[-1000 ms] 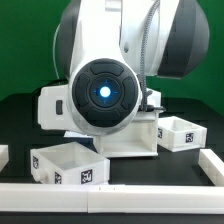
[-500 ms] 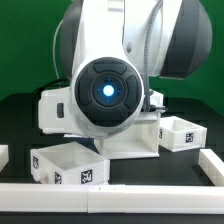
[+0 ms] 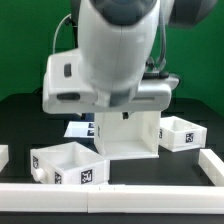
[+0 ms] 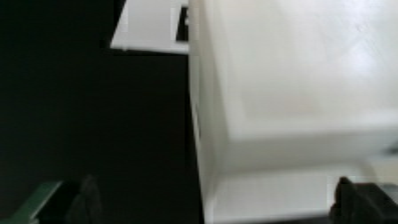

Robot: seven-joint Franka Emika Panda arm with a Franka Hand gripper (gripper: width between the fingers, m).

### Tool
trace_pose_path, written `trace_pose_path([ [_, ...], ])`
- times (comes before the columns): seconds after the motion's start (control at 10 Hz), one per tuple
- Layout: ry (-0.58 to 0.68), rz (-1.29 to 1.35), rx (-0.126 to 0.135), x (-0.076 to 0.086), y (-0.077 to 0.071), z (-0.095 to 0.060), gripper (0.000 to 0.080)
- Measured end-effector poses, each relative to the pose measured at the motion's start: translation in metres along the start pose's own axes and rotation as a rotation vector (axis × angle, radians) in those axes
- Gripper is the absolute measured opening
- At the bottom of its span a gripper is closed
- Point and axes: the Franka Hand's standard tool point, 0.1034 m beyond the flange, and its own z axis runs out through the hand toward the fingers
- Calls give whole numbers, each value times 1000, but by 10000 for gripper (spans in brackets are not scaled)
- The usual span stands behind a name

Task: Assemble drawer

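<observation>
Fingers (image 4: 75,198) are spread wide with nothing pinched. In the wrist view one edge of the drawer housing (image 3: 132,138) lies between them. In the exterior view the housing stands mid-frame on the black bench (image 3: 20,120), directly under the arm. Lower-left tray (image 3: 68,165) sits near it, and right-hand tray (image 3: 182,131) is just beside it. Risk: closing off-centre on that edge could shove or tip the housing into a tray. Finger height above it cannot be judged.

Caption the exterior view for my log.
Robot arm partly hiding the white drawer housing, one open tray at the view's left, a second tray at its right.
</observation>
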Motion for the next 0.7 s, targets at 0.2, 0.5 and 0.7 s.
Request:
trace_pose_path([
  [0.2, 128, -34, 8, -19, -1, -23, 649],
  [0.5, 353, -66, 21, -52, 1, -36, 649],
  [0.7, 562, -54, 20, -63, 2, -18, 649],
])
